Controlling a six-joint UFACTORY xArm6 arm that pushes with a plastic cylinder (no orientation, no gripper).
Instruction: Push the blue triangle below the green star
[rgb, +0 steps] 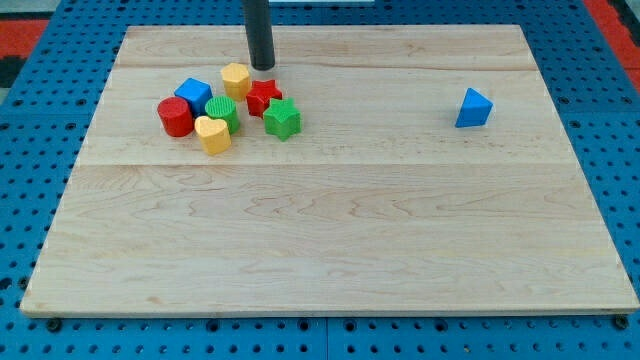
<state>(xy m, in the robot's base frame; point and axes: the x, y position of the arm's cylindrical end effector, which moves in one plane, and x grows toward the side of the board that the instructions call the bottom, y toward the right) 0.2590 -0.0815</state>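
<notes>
The wooden tabletop (330, 240) carries no containers, only loose blocks. The arm has no gripper, only a rod, and holds nothing. My tip (263, 66) rests near the tabletop's top edge, left of centre, just beside a yellow block (236, 79) and red star (263, 97) in the cluster at upper left, which also holds the green star (282, 118), a blue cube (193, 96), red cylinder (175, 116), green block (223, 110) and yellow heart (212, 133). The blue triangle (474, 108) lies alone, well apart, toward the right edge. Judgement: the push has not begun; the tip must first travel to the triangle's far right side, then drive it leftward and toward the bottom edge.
</notes>
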